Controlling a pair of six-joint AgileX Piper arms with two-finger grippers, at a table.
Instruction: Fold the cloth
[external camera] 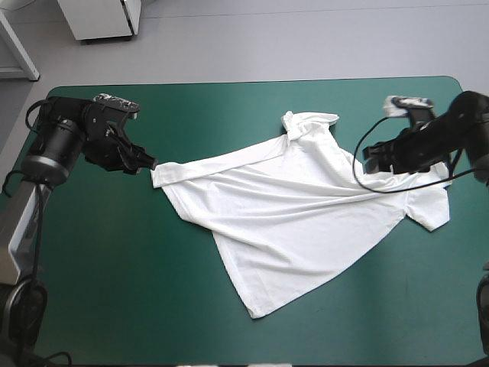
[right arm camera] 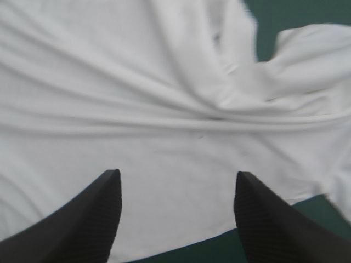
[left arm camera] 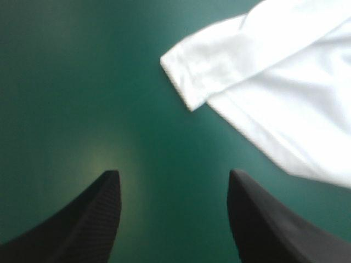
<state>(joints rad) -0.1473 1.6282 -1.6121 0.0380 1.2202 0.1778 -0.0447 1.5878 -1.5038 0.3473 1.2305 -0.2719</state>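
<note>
My left hand (external camera: pixel 147 163) hangs at the left of the high view, fingers apart. The T-shirt (external camera: pixel 298 229) lies to its right, spread but wrinkled across the middle and right of the teal-green counter (external camera: pixel 114 306). Its hem corner (left arm camera: pixel 189 82) sits just ahead of my fingers and off to one side, not between them. The sleeve-to-sleeve line runs diagonally, from the top middle down to the right. My right hand (external camera: pixel 365 162), fingers also apart, hovers over the cloth near the opposite shoulder. I judge the left hand better placed to take an edge.
</note>
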